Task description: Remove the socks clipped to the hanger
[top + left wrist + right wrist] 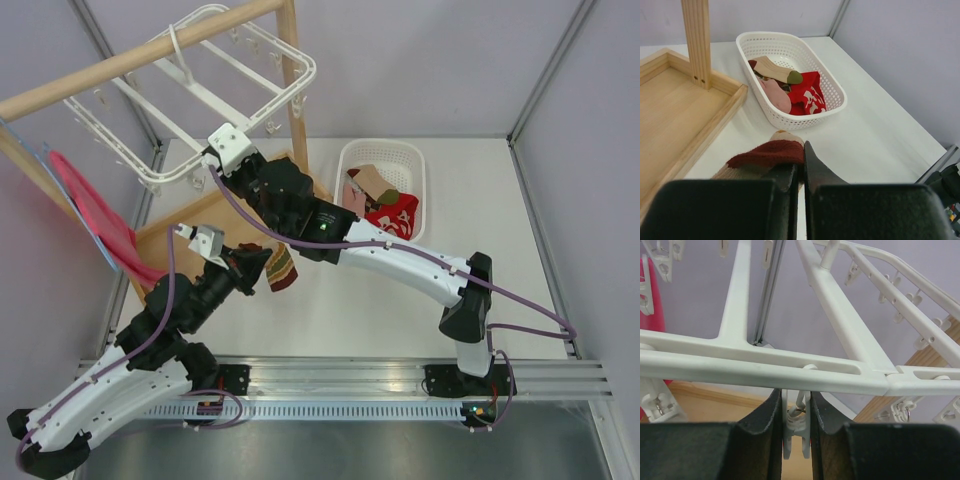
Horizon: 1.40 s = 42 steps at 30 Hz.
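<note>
Left gripper (801,156) is clenched on the knitted brown-and-cream sock (765,155), which bulges toward its 10 o'clock. Right gripper (795,410) pinches a small white plastic clip (795,435) hanging at 6 o'clock beneath the smooth white plastic hanger (765,367).

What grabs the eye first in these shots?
The right gripper pinches a white clip under the hanger bar, upper left in the overhead view. Nearer the arm bases, the left gripper is shut on a brown-and-cream sock. Other socks already lie in the white basket on the table's far side.
</note>
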Tool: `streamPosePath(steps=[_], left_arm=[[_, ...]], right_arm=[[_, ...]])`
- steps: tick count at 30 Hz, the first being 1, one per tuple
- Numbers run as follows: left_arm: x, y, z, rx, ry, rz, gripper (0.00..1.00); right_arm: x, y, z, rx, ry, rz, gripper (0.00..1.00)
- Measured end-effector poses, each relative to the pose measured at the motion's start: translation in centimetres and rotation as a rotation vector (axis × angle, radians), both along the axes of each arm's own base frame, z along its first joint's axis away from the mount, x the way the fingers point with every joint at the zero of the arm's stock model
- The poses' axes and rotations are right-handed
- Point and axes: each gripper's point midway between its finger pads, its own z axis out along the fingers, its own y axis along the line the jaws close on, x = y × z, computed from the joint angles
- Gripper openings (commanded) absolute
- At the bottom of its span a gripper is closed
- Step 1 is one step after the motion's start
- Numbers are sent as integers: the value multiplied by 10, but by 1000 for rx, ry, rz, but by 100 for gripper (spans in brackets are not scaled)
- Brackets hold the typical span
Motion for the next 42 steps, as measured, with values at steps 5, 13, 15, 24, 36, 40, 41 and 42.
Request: streamPosePath(steps=[5, 13, 15, 24, 36, 40, 41, 42], left_arm=[[1, 1, 0, 1, 1, 10, 2], [2, 3, 0, 0, 1, 20, 2], [3, 5, 1, -2, -1, 30, 2], [3, 10, 4, -14, -10, 50, 2], [4, -5, -14, 46, 39, -1, 2], [0, -20, -24, 74, 64, -75, 2], [-2, -26, -27, 84, 74, -103, 2], [-4, -32, -29, 94, 84, -134, 2]], right_arm=[[1, 0, -2, 8, 8, -5, 68], [0, -10, -47, -45, 56, -31, 94], [-4, -21, -60, -64, 69, -39, 94], [-17, -100, -93, 13, 146, -99, 94], [3, -219, -244, 97, 451, -297, 94], [2, -261, -261, 202, 512, -356, 94], [3, -273, -261, 238, 519, -377, 94], [4, -284, -262, 275, 526, -395, 94]])
